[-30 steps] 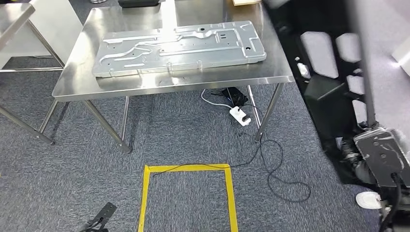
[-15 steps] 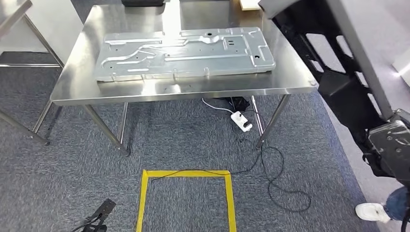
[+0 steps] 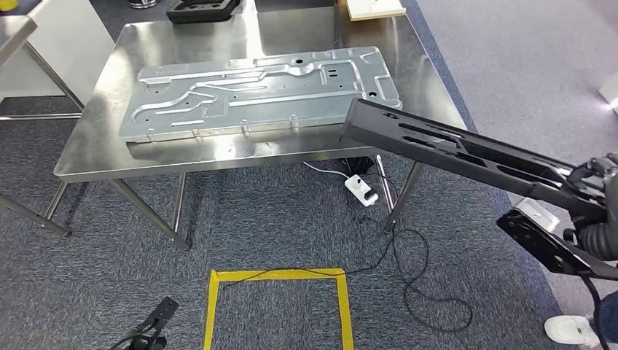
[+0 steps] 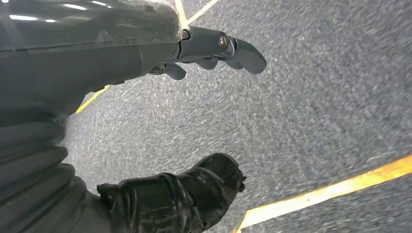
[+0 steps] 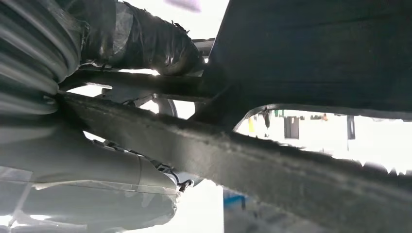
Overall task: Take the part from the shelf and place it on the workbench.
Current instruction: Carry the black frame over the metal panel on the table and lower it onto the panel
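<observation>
The long black slotted part point(image 3: 452, 149) is gripped by the right hand point(image 3: 596, 186), its far end over the steel workbench point(image 3: 95, 149) corner, beside a stamped metal panel point(image 3: 255, 91). The wrist view shows its underside point(image 5: 291, 170) close. The left hand point(image 4: 194, 53) hangs empty, fingers apart, above taped carpet.

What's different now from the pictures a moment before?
The long black part, gripped by the right robot hand, has swung down from nearly upright to lie low, its far end over the workbench corner. The camera shifted too. The silver panel stays flat on the bench; the left robot hand hangs over the carpet.
</observation>
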`<state>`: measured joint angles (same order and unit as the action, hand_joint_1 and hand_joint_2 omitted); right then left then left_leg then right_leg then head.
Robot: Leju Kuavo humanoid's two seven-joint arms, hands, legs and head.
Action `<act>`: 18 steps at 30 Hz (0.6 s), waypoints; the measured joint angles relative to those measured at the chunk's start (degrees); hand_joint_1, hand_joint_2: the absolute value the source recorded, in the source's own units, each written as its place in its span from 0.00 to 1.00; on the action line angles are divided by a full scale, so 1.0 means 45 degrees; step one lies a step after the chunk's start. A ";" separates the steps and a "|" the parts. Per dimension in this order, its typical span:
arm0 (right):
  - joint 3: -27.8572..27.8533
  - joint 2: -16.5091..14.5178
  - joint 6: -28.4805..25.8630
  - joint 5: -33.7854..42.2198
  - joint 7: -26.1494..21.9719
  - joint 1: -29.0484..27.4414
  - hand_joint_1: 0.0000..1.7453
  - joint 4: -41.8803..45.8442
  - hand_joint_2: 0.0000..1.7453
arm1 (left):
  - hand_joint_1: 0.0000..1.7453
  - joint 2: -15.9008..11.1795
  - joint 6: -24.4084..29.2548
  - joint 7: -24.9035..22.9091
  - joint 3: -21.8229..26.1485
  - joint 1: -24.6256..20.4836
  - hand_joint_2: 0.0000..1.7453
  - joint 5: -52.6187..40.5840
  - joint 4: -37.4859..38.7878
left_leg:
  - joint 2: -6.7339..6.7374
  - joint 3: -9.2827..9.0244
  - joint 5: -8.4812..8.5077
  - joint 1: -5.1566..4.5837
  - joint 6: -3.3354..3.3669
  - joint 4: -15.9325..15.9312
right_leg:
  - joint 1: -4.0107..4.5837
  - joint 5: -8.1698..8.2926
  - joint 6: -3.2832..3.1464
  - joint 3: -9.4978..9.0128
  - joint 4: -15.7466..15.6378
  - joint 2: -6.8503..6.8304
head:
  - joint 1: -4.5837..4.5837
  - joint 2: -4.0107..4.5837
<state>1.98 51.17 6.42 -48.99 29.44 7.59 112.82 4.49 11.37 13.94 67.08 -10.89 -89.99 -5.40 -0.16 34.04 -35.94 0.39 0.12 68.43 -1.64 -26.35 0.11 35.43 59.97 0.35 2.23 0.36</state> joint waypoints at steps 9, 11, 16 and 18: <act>0.0834 -0.0064 0.0868 -0.1414 0.0000 0.0506 1.00 0.0731 1.00 | 0.00 0.0011 0.0000 -0.0005 -0.0006 -0.0010 1.00 0.0000 0.0002 | 0.0052 0.0542 0.2302 -0.0274 0.0581 -0.1651 | 0.0237 -0.0614 0.0101 -0.0819 -0.0126 0.0003 | -0.0074 0.0001; 0.0947 -0.0069 0.0933 -0.1426 0.0000 0.0530 1.00 0.0828 1.00 | 0.00 0.0017 0.0004 -0.0007 -0.0008 -0.0016 1.00 0.0000 0.0000 | 0.0002 0.0408 0.2241 -0.0257 0.0604 -0.1954 | 0.0226 -0.0630 0.0233 -0.0859 -0.0228 -0.0053 | -0.0063 0.0002; 0.1144 -0.0084 0.1076 -0.1420 0.0000 0.0696 1.00 0.0974 1.00 | 0.00 0.0034 0.0010 -0.0004 -0.0011 -0.0019 1.00 0.0000 0.0000 | -0.0229 0.0028 0.2262 -0.0128 0.0789 -0.2340 | 0.0196 -0.1707 0.0472 0.0455 0.2252 -0.0089 | -0.0158 0.0002; 0.1228 -0.0107 0.1114 -0.1417 0.0000 0.0703 1.00 0.0980 1.00 | 0.00 0.0046 0.0009 -0.0004 -0.0011 -0.0013 1.00 0.0000 0.0000 | -0.0381 -0.0032 0.2162 -0.0128 0.0796 -0.2292 | 0.0162 -0.1697 0.0539 0.1191 0.3175 -0.0089 | -0.0154 0.0004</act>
<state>7.50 50.69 11.43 -55.37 29.44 10.76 117.23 4.69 11.41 13.92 67.04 -10.95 -89.99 -5.40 -1.87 33.89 -26.21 -0.18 3.70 58.12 -0.91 -33.99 2.54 40.79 74.25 -0.05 1.54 0.37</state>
